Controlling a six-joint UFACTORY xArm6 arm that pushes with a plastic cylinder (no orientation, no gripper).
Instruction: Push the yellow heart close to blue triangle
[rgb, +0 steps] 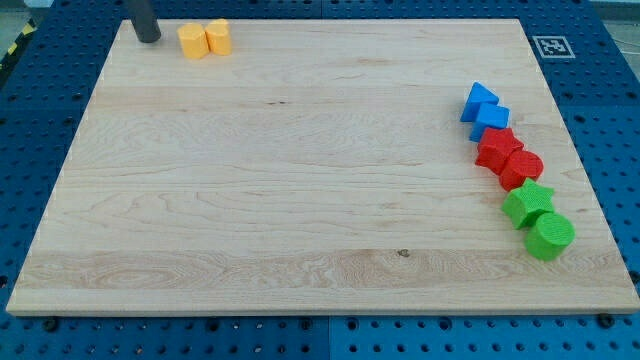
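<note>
Two yellow blocks stand touching at the view's top left. The right one (218, 36) looks like the heart, and the left one (193, 42) looks many-sided. The blue triangle (481, 99) sits far off at the view's right, at the top of a chain of blocks. My tip (148, 40) rests on the board just left of the yellow pair, a small gap from the left yellow block.
Below the blue triangle the chain runs down the right side: a blue block (492, 121), two red blocks (498, 148) (522, 168), a green star (527, 203) and a green cylinder (549, 236). The wooden board (300, 200) lies on a blue pegboard.
</note>
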